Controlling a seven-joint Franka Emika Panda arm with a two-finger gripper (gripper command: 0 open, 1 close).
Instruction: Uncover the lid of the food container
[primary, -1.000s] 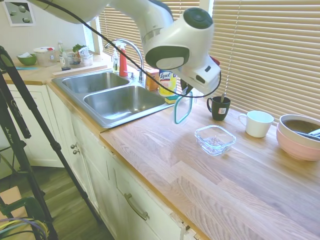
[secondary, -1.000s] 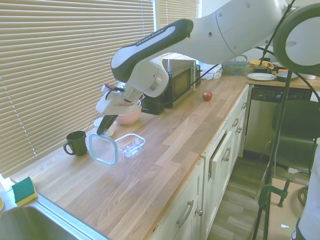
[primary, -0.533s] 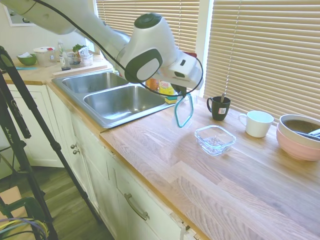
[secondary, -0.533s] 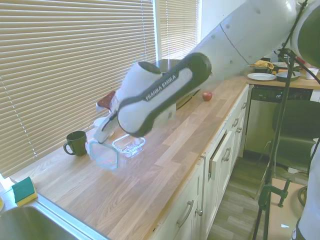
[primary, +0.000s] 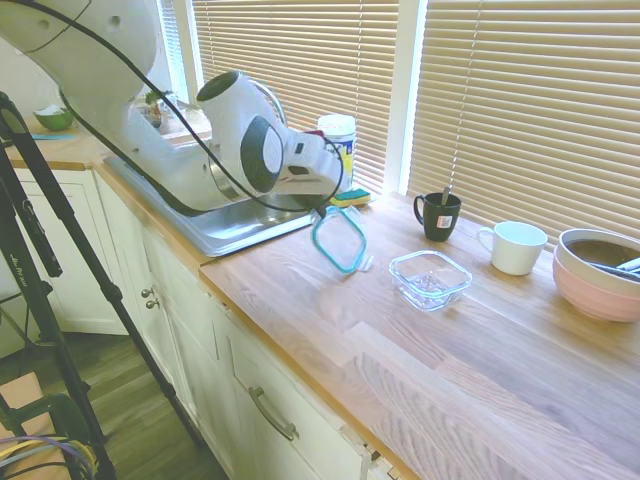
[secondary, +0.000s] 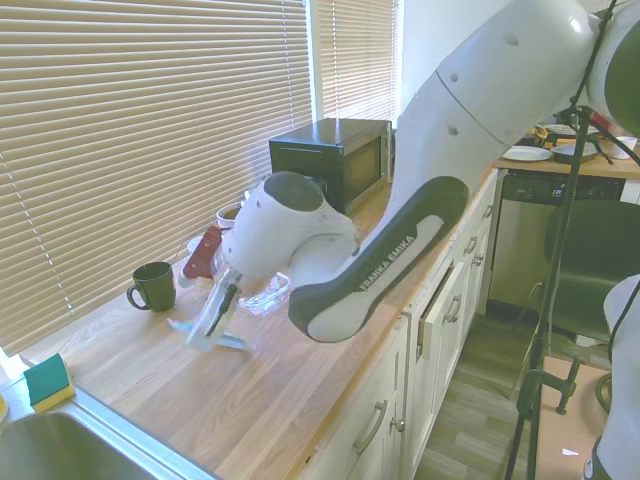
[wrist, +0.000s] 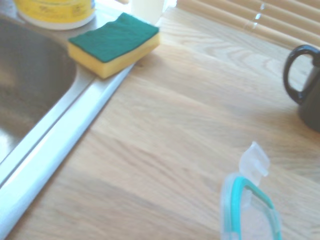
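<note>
Holding the lid (primary: 340, 241) by its upper edge, my gripper (primary: 322, 209) keeps its jaws clamped on it, and I see the teal-rimmed square tilted with its lower corner close to the wooden counter (primary: 480, 360); whether it touches I cannot tell. From the lid, the food container (primary: 430, 279) sits at about four o'clock in the first exterior view, uncovered and apart from it. A dark mug (primary: 438, 215) stands at the container's twelve o'clock, a white cup (primary: 515, 247) at two o'clock, and a pink bowl (primary: 598, 274) at three o'clock. Near the sink (primary: 250, 222), a green-and-yellow sponge (wrist: 115, 43) lies on the counter.
</note>
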